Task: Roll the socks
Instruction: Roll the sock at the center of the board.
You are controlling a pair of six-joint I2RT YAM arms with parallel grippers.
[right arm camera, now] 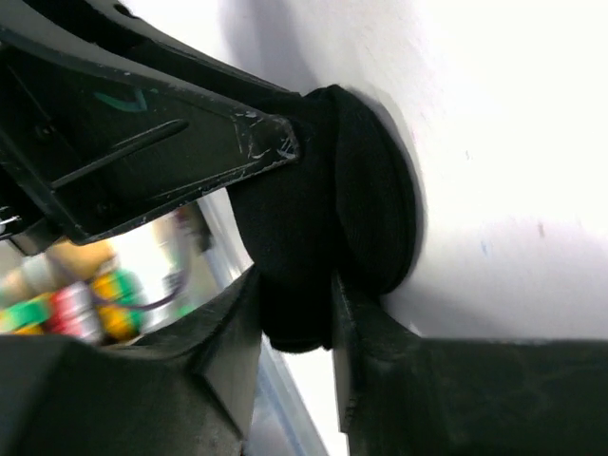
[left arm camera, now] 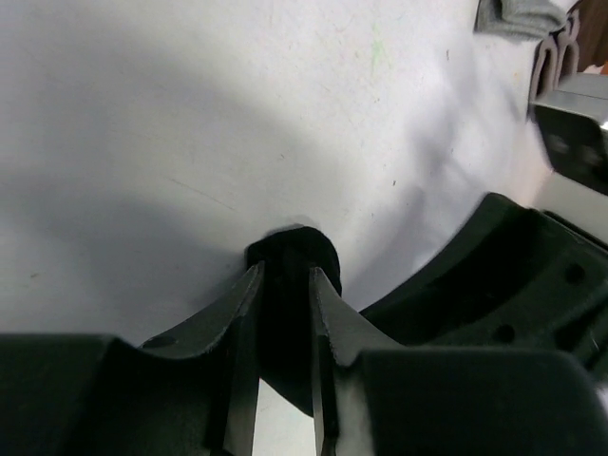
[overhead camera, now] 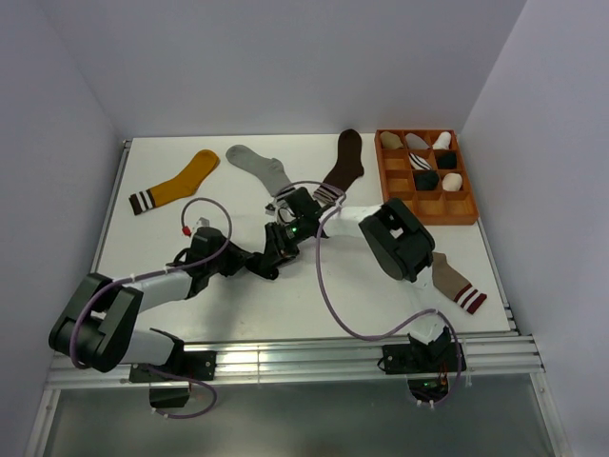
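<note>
Pinches the black sock (left arm camera: 290, 252) in the left gripper (left arm camera: 285, 283), jaws drawn to a narrow slot packed with dark fabric, a rounded wad bulging past the fingertips onto the table (left arm camera: 190, 123). Has the same sock in the right gripper (right arm camera: 296, 285) as well, jaws roughly a quarter apart and opening around the lower part of a rolled bundle, the roll's round face against the white tabletop. Shows, in the right wrist view, what looks like a finger of the left gripper touching the roll from the upper left. Brings both grippers tip to tip at mid-table in the top view, with the sock almost wholly hidden between them. Finds the taupe sock (overhead camera: 449, 276) flat near the table's right edge, just beside the right arm and well apart from both grippers.
</note>
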